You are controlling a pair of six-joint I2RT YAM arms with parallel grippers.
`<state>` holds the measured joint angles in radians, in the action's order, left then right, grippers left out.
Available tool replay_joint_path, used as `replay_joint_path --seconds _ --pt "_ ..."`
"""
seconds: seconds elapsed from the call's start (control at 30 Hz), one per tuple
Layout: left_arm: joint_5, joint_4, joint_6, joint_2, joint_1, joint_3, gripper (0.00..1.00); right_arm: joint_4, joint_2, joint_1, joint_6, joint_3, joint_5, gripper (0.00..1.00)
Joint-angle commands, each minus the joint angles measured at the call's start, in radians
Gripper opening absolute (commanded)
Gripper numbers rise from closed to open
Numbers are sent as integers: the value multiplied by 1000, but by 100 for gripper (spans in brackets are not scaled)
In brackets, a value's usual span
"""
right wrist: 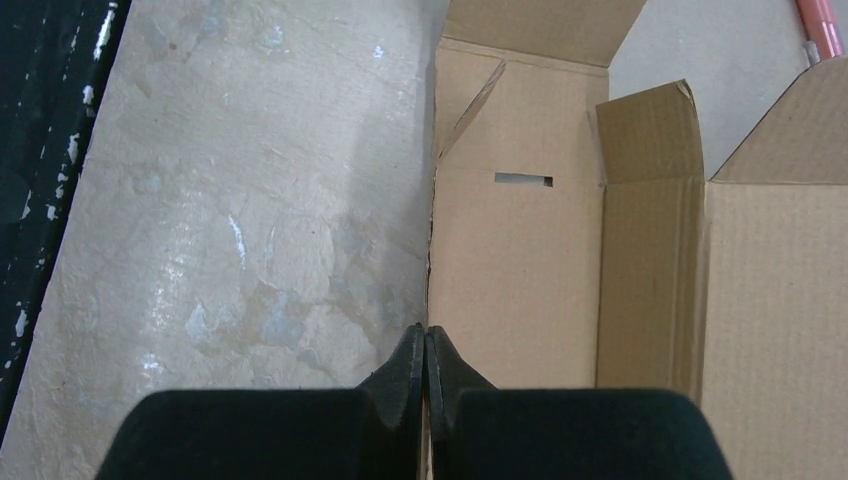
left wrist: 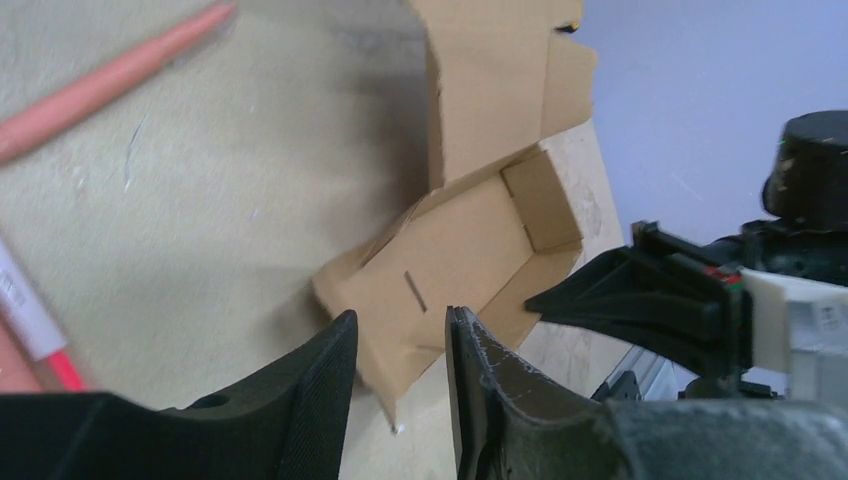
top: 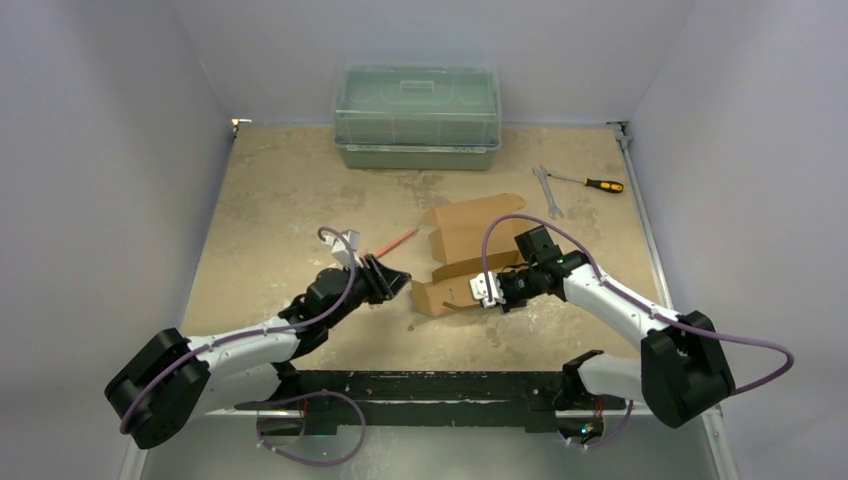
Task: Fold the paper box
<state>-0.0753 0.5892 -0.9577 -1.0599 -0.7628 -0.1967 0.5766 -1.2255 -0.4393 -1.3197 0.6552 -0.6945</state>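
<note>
Two end effectors are set at the paper box (top: pixel 470 228), one at each side. The box is found mid-surface, well in front of the green lidded bin (top: pixel 417 120). It is only part folded: a shallow open trough is formed at the near side, with the lid panel lying flat behind it toward the bin. The long axis of the trough is laid roughly left to right, slightly skewed.

The right end effector (right wrist: pixel 426 335) is seen with its fingers pressed together, right at the top edge of the near long wall. Whether the thin card is pinched between them cannot be told.

The left end effector (left wrist: pixel 400 325) is held with its fingers (left wrist: pixel 325 385) part way apart and nothing clamped. The left end corner of the box is framed in the gap, just ahead and to its right.

The right arm is judged the nearer, being at the wall itself; the left is just beside the short end. The short end flap is judged the likely next thing to be raised, so the approach would be made along the long axis from the left.

A red pen (top: pixel 397 241) is noted on the surface (top: pixel 280 190) just behind the left end effector. A wrench (top: pixel 548 192) and a screwdriver (top: pixel 598 184) are lying close together, far right.
</note>
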Motion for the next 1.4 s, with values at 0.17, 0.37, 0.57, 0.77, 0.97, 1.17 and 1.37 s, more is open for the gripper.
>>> replay_joint_path --seconds 0.17,0.37,0.57,0.77,0.97,1.17,1.37 --pt "60 129 221 -229 -6 -187 9 -7 -36 -9 -72 -3 -28 0" --pt "71 244 196 -411 -6 -214 0 -4 -37 -11 -67 2 -33 0" --pt "134 358 147 -545 -28 -222 0 -8 -59 -12 -58 9 -33 0" --pt "188 513 78 -699 -39 -263 0 -7 -68 -11 -54 11 -36 0" --pt "208 602 31 -794 -54 -305 0 -9 -76 -12 -48 12 -36 0" --pt "205 633 -10 -879 -53 -360 0 -6 -92 -14 -49 14 -33 0" --pt "216 652 -44 -959 -53 -414 0 -5 -104 -15 -43 20 -28 0"
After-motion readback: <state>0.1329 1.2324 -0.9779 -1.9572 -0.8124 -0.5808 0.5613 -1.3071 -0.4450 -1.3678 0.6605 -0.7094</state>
